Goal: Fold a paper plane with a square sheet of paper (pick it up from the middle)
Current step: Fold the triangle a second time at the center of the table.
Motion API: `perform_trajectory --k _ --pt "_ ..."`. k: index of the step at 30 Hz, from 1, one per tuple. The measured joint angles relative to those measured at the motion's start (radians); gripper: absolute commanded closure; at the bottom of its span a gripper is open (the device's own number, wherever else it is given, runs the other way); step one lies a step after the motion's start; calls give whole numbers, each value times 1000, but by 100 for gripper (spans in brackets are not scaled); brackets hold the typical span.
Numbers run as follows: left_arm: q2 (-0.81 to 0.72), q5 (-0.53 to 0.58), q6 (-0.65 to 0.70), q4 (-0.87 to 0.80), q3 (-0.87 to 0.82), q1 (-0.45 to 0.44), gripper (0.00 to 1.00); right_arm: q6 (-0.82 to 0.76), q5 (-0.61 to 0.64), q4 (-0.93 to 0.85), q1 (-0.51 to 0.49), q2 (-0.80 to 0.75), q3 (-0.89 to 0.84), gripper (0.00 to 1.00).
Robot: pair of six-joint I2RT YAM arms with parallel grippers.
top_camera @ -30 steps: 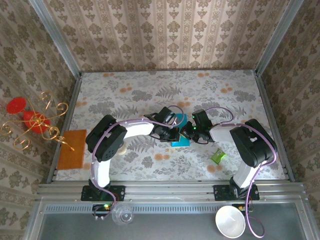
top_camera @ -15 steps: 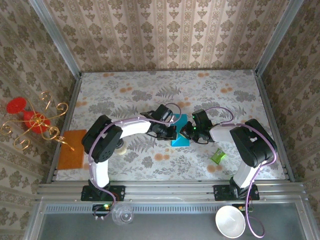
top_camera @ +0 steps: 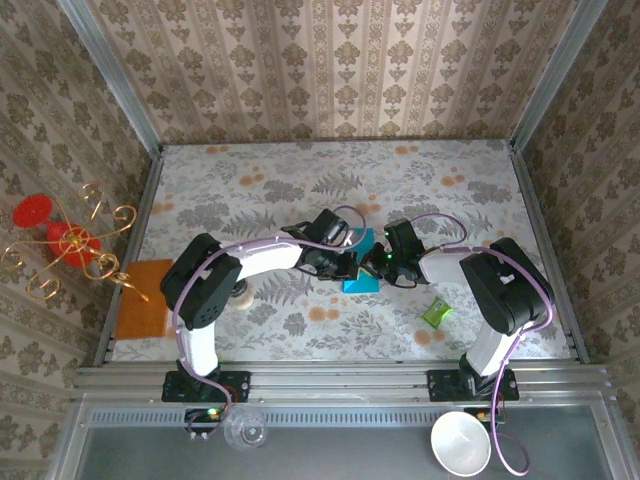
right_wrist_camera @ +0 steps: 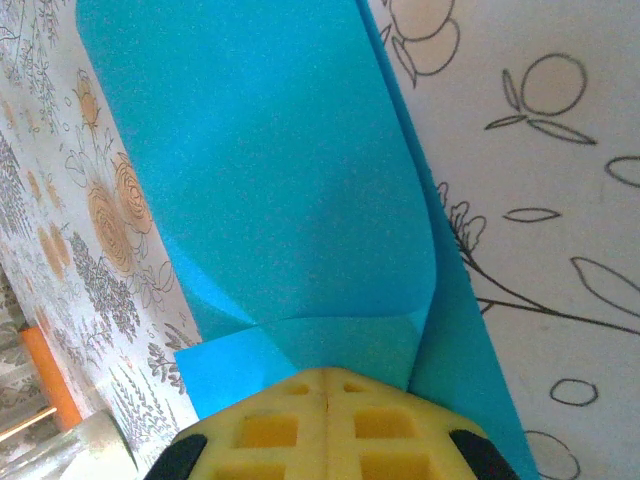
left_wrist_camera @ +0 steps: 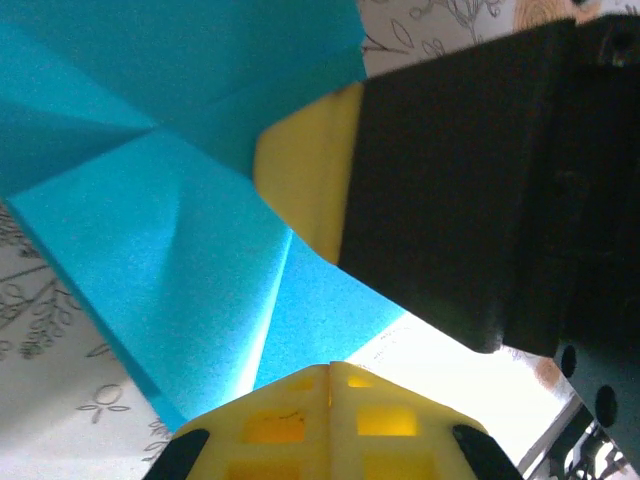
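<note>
The square sheet of paper point(top_camera: 361, 283) is teal-blue and lies partly folded on the floral table top, between my two grippers. In the left wrist view the paper point(left_wrist_camera: 150, 250) shows several creases, and my left gripper point(left_wrist_camera: 330, 366) is shut with its yellow tips at the paper's edge. The right gripper's yellow finger point(left_wrist_camera: 300, 180) and black body lie across the sheet's far side. The right wrist view has a paper point(right_wrist_camera: 280, 150) flap curling up just ahead of my shut right gripper point(right_wrist_camera: 328, 372), whose tips rest on the sheet. From above, left gripper point(top_camera: 352, 264) and right gripper point(top_camera: 377, 264) nearly meet.
A small green crumpled wrapper point(top_camera: 436, 313) lies to the right of the paper, close to the right arm. An orange flat mat point(top_camera: 143, 298) sits at the table's left edge. A white bowl point(top_camera: 460, 443) and a clear cup point(top_camera: 245, 430) stand on the near ledge.
The left arm's elbow has shifted left and its wrist has moved slightly toward the far side. The right arm and the paper have barely moved.
</note>
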State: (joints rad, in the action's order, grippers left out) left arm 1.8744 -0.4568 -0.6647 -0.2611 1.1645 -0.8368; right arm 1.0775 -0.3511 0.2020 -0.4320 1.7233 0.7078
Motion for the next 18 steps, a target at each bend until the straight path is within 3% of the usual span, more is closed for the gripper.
perform_trajectory --k 18 --pt "46 1 0 -1 0 21 100 0 0 -11 2 0 5 96"
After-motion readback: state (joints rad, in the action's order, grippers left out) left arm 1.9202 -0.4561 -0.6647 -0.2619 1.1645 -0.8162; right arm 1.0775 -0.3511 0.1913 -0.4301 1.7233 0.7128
